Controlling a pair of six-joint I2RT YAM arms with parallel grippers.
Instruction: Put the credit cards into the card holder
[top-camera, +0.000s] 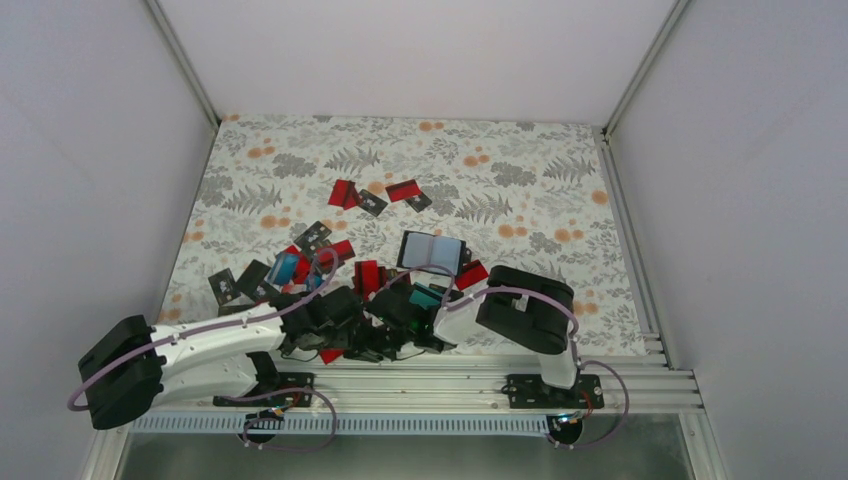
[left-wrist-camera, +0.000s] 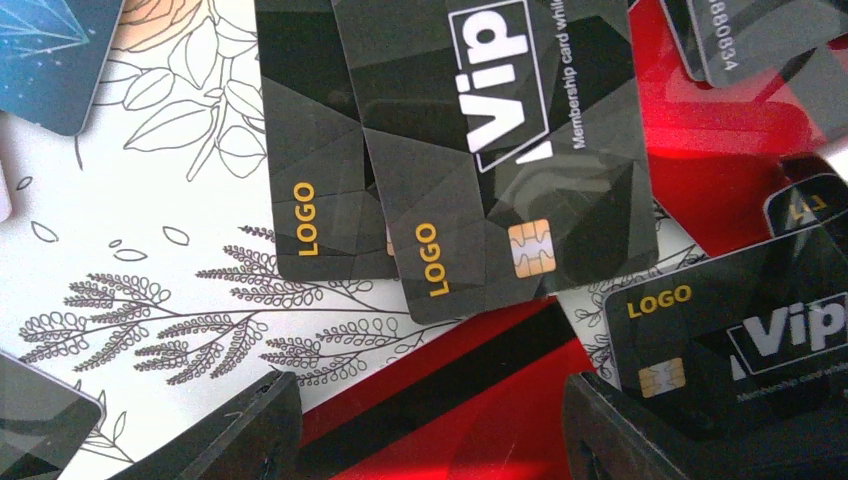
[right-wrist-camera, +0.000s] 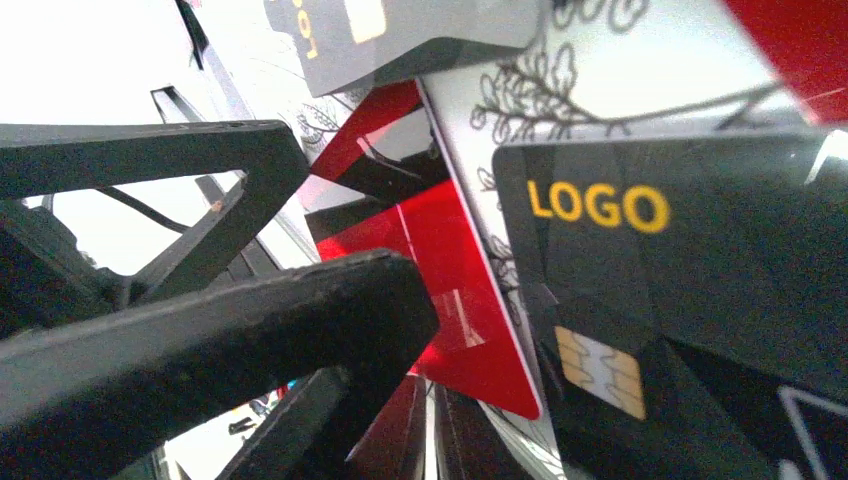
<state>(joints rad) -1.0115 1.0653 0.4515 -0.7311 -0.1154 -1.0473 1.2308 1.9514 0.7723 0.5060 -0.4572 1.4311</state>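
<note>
Many credit cards, red, black and blue, lie on the floral cloth (top-camera: 520, 170). The card holder (top-camera: 432, 251) lies open mid-table, just beyond both grippers. My left gripper (left-wrist-camera: 430, 440) is open low over the near pile. Its fingers (left-wrist-camera: 245, 430) straddle a red card with a black stripe (left-wrist-camera: 480, 400), beside black VIP cards (left-wrist-camera: 500, 150). My right gripper (right-wrist-camera: 435, 440) meets it from the right and is shut, with a thin red card edge (right-wrist-camera: 405, 430) between its tips. The left gripper's fingers (right-wrist-camera: 260, 330) fill that view, next to a black LOGO card (right-wrist-camera: 680, 290).
More cards lie at the back (top-camera: 372, 200) and on the left (top-camera: 285, 268). An aluminium rail (top-camera: 450, 375) runs along the near edge under the arm bases. White walls close in the cloth on three sides.
</note>
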